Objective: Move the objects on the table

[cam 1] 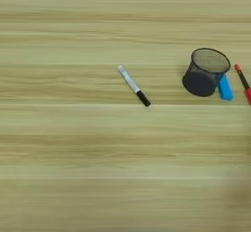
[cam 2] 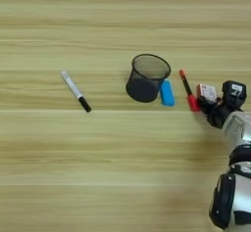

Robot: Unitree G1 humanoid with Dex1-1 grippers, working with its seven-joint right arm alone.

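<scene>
A black wire-mesh pen cup point(cam 2: 146, 77) stands upright right of the table's point(cam 2: 122, 167) middle. A small blue block point(cam 2: 167, 93) lies against the cup's right side. Further right rests a small red-and-white box point(cam 2: 206, 92). My right gripper point(cam 2: 210, 104) is at that box, touching or nearly touching its near right side, with the silver forearm point(cam 2: 236, 128) rising from the bottom right corner. The left eye view shows the cup point(cam 1: 205, 71) and the block point(cam 1: 225, 87) but neither the box nor the gripper.
A thin red marker point(cam 2: 188, 90) lies between the blue block and the box, close to the gripper. A white marker with a black cap point(cam 2: 75, 91) lies slanted well to the left of the cup.
</scene>
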